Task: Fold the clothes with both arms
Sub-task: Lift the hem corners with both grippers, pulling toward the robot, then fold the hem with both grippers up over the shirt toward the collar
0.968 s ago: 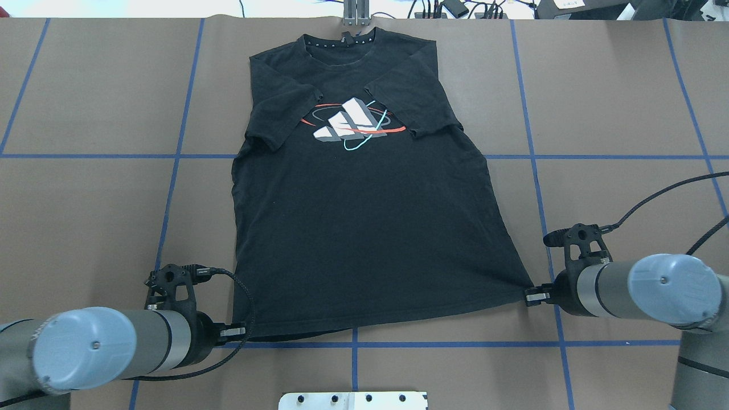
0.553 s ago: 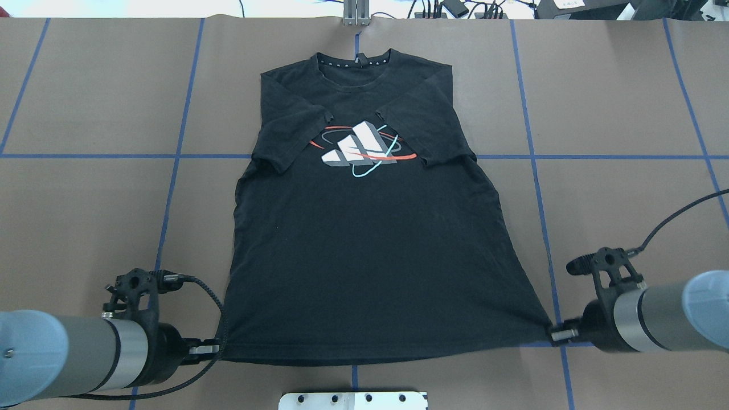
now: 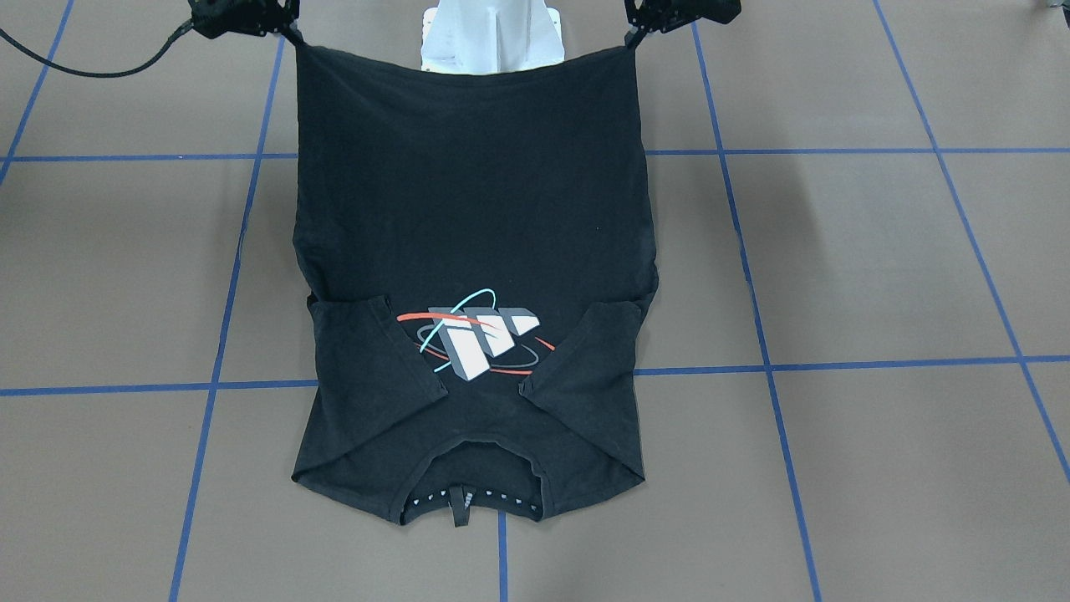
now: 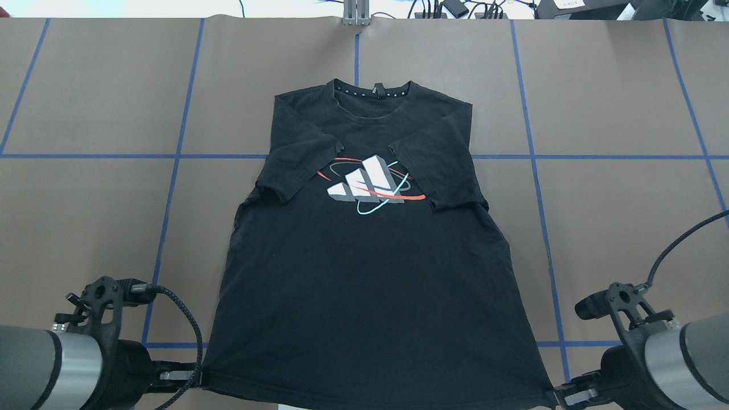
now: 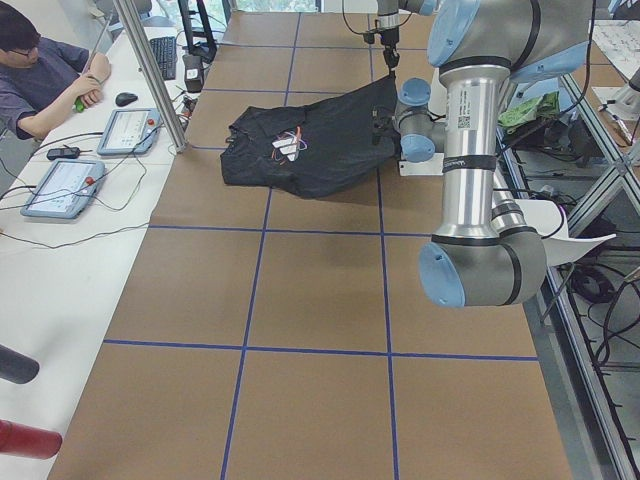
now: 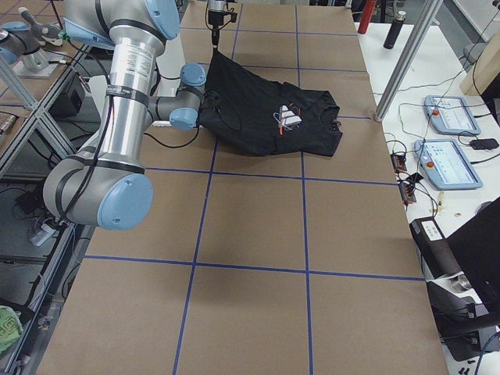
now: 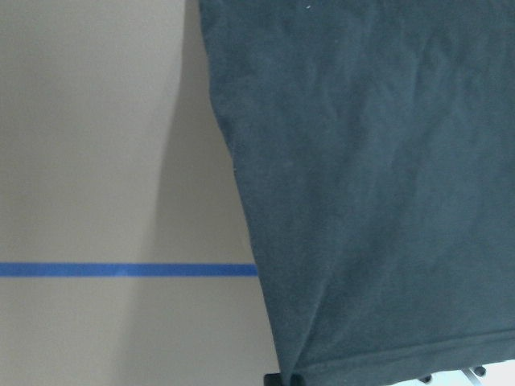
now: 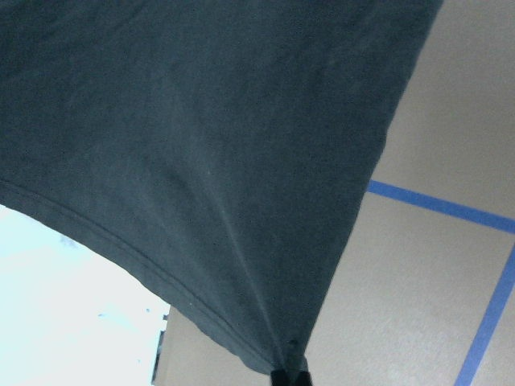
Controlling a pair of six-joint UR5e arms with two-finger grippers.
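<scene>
Our take: the T-shirt [image 4: 370, 285] is soft matt knit cloth, its print [image 4: 370, 185] flat and smooth. The tabletop [image 4: 85, 228] looks like matt brown paper with blue tape lines [image 4: 171, 156]. The left arm [image 5: 467, 130] is satin metal with smooth plastic joint caps [image 5: 455, 278], and its cable [image 4: 193, 327] is braided.

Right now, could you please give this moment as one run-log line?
black short-sleeved T-shirt: sleeves folded in, hem raised | left fingers: gripping hem corner | right fingers: gripping hem corner
</scene>
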